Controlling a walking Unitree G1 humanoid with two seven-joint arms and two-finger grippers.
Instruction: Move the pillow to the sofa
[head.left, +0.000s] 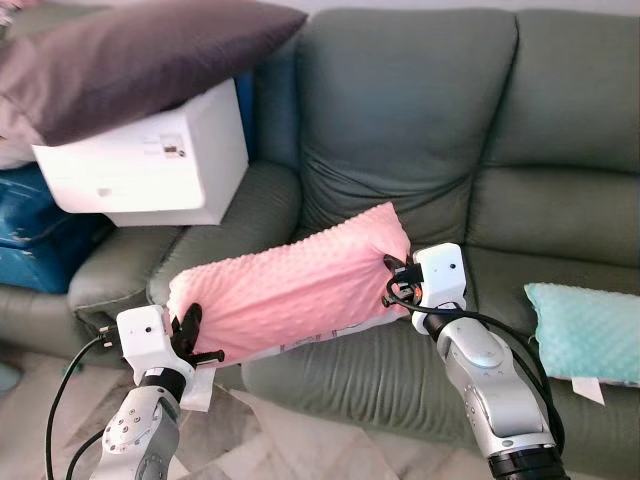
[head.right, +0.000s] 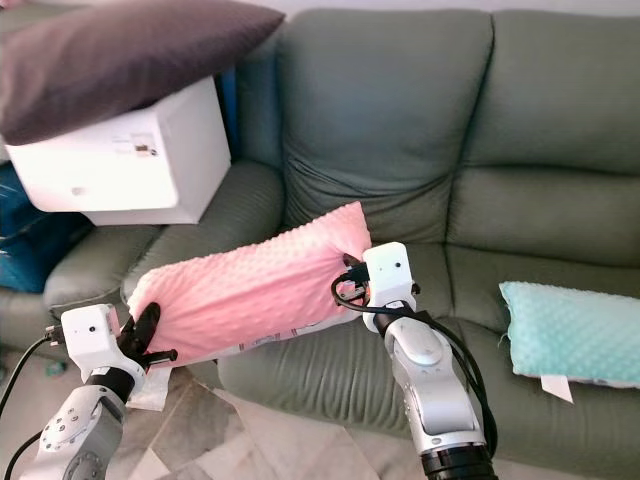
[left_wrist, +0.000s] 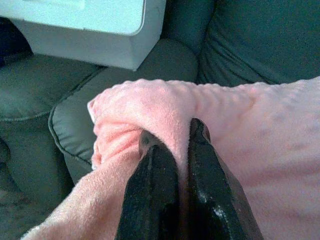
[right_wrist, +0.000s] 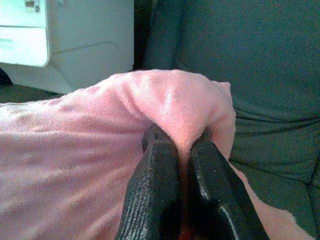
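A pink dotted pillow (head.left: 290, 285) hangs between my two arms, just above the front of the grey-green sofa's (head.left: 420, 140) left seat cushion. My left gripper (head.left: 187, 330) is shut on the pillow's near left end, its black fingers (left_wrist: 152, 175) pinching a fold of pink fabric (left_wrist: 165, 110). At the right end my right gripper (head.left: 395, 280) is shut on the pillow, with cloth bunched between its fingers (right_wrist: 157, 170). The pillow (head.right: 250, 290) tilts, its right end higher and closer to the sofa back.
A white box (head.left: 150, 165) rests on the sofa's left armrest with a dark purple cushion (head.left: 130, 55) on top. A teal pillow (head.left: 585, 330) lies on the right seat. Blue items (head.left: 30, 230) stand left of the sofa. Tiled floor (head.right: 250, 440) lies below.
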